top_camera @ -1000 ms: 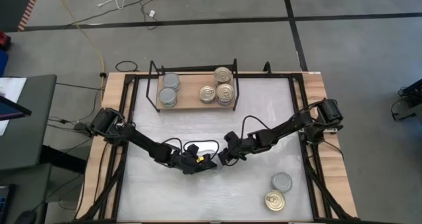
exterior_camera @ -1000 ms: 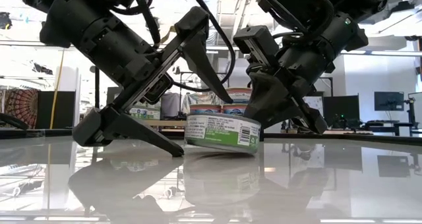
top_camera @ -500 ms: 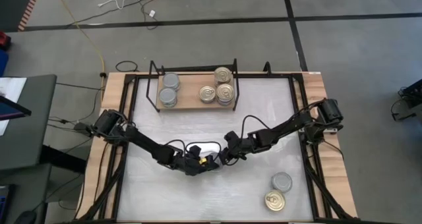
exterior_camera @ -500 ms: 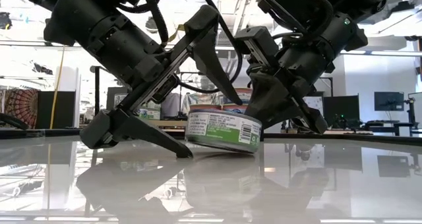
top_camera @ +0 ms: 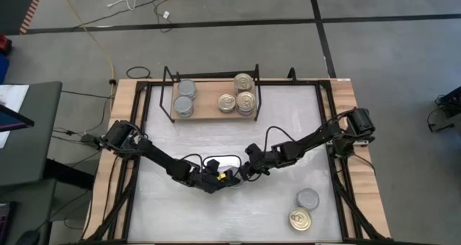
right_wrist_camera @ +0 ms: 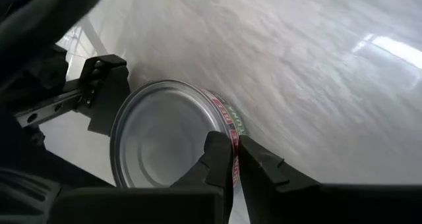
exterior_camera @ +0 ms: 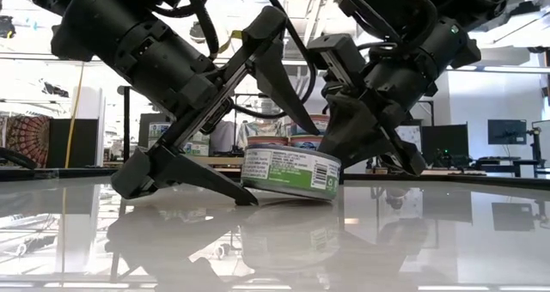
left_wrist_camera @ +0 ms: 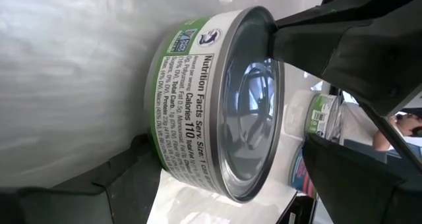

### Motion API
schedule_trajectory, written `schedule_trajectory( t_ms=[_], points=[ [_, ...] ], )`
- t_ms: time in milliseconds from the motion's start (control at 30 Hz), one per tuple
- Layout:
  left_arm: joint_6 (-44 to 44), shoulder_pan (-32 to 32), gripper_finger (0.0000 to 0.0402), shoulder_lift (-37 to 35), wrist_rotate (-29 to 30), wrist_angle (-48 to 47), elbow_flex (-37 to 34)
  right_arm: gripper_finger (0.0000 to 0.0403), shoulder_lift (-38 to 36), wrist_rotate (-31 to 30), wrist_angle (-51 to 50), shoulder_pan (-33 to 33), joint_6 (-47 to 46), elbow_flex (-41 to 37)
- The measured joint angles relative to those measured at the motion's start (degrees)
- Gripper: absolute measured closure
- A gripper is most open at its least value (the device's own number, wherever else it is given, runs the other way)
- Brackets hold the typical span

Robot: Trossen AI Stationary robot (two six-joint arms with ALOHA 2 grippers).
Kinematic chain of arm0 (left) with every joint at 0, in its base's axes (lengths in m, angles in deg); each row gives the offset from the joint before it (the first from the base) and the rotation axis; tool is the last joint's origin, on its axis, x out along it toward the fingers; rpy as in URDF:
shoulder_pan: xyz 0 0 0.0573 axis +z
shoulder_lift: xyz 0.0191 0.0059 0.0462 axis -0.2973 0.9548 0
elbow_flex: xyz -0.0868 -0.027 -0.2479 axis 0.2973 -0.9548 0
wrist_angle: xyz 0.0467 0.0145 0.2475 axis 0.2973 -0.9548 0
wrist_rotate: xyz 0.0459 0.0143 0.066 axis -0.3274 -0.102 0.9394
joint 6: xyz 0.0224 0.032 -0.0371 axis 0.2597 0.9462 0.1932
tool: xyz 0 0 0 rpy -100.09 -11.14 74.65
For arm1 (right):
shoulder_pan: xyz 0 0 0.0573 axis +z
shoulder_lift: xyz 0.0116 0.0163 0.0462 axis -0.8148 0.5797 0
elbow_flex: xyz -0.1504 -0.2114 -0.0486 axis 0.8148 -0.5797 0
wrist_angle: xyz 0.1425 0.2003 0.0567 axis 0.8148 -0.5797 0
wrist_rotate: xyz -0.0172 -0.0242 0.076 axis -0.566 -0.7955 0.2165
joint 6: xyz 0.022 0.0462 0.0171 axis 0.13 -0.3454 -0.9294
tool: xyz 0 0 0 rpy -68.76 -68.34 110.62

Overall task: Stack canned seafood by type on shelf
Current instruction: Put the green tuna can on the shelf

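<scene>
One tin with a green label and a plain silver top [exterior_camera: 290, 173] sits mid-table, slightly tilted, its left side raised. My left gripper [exterior_camera: 279, 167] is open around it. One finger lies low along the table and the other stands above the tin's top, apart from it. My right gripper [right_wrist_camera: 236, 155] is shut at the tin's right rim. The shelf [top_camera: 209, 108], a wooden board in a black wire frame, stands at the far edge. It carries grey-topped tins [top_camera: 185, 97] on its left and gold-topped tins [top_camera: 243, 94] on its right. My left gripper's lower finger [exterior_camera: 206, 185] lies along the table from the left, with its tip at the bottom edge of the tin's raised left side [exterior_camera: 247, 189]. The upper finger touches nothing. My right gripper's shut fingertips [right_wrist_camera: 221, 151] press on the top rim of the tin [right_wrist_camera: 227, 126], slanting down from the right. The tin's right bottom edge rests on the table.
Two loose tins stand near the table's near right corner, one grey-topped [top_camera: 307, 198] and one gold-topped [top_camera: 300, 219]. A black frame runs along the table's left and right edges [top_camera: 335, 158]. Bare white tabletop [top_camera: 288, 122] lies between the shelf and the arms.
My left gripper has slid along the table to the right, toward the tin, staying open. Its lower fingertip has reached the tin's left bottom edge. The tin and my right gripper have stayed in place.
</scene>
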Motion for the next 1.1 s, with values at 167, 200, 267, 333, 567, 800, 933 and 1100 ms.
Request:
schedule_trajectory(
  t_ms=[167,200,267,333,567,800,933,1100],
  points=[
    [1.68,0.19,0.0054,0.04,0.36,1.03,-0.01,0.035,-0.31,0.0,0.19,0.14,0.82,-0.02],
    [1.93,0.31,0.0054,0.04,0.28,1.03,-0.01,0.035,-0.33,-0.02,0.32,0.27,0.86,-0.02],
    [2.76,0.57,0.0057,0.04,-0.39,1.07,-0.01,0.035,-0.4,-0.02,0.37,0.66,0.96,0.0],
    [3.44,0.62,0.0067,0.04,-0.34,1.09,-0.01,0.035,-1.06,0.0,-0.35,0.91,1.4,-0.01],
    [4.12,0.86,0.011,0.11,1.59,1.04,-0.01,0.035,-3.37,0.09,-3.94,0.94,2.51,-0.06],
    [3.58,0.86,0.0126,0.04,3.54,0.81,-0.03,0.035,-3.42,0.02,-3.71,0.92,2.49,-0.06],
    [3.56,0.86,0.0126,0.02,3.55,0.55,-0.03,0.035,-4.26,0.04,-3.79,0.92,3.62,-0.06],
    [3.83,0.9,0.0126,0.02,3.68,0.57,-0.01,0.035,-9.41,0.04,-4.7,0.9,6.63,0.13]
  ],
)
